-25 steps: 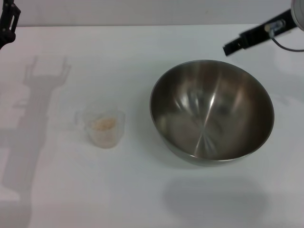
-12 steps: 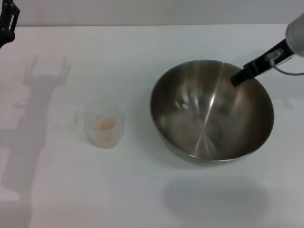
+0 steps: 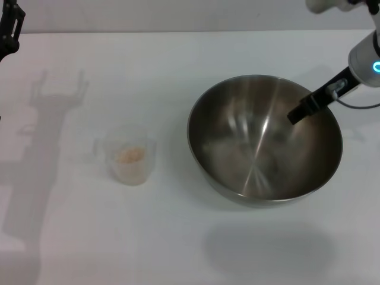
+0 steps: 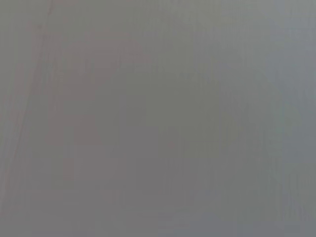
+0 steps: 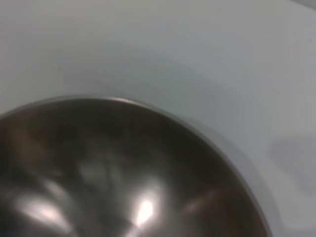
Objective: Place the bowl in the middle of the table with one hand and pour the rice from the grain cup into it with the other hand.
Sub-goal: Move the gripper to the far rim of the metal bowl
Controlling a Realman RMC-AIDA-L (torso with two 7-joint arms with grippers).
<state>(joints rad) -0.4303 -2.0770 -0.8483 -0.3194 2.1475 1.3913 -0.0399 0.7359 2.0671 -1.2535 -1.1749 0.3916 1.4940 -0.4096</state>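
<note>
- The bowl (image 3: 265, 139) sits right of the table's (image 3: 178, 237) middle, empty.
- The right gripper (image 3: 295, 114) hangs over its far-right inner wall, clearly the nearer arm; I cannot tell how its fingers stand.
- The grain cup (image 3: 130, 159), holding rice (image 3: 129, 155), stands well left.
- The left gripper (image 3: 9, 27) is parked at the far-left corner, fingers unreadable.

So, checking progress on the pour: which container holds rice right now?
The small clear grain cup, with rice inside; the big steel bowl is empty.

I can read no text, label, brand, number or sign anywhere, neither on the bowl (image 3: 265, 139), the grain cup (image 3: 129, 158), nor the white desk (image 3: 148, 71).
</note>
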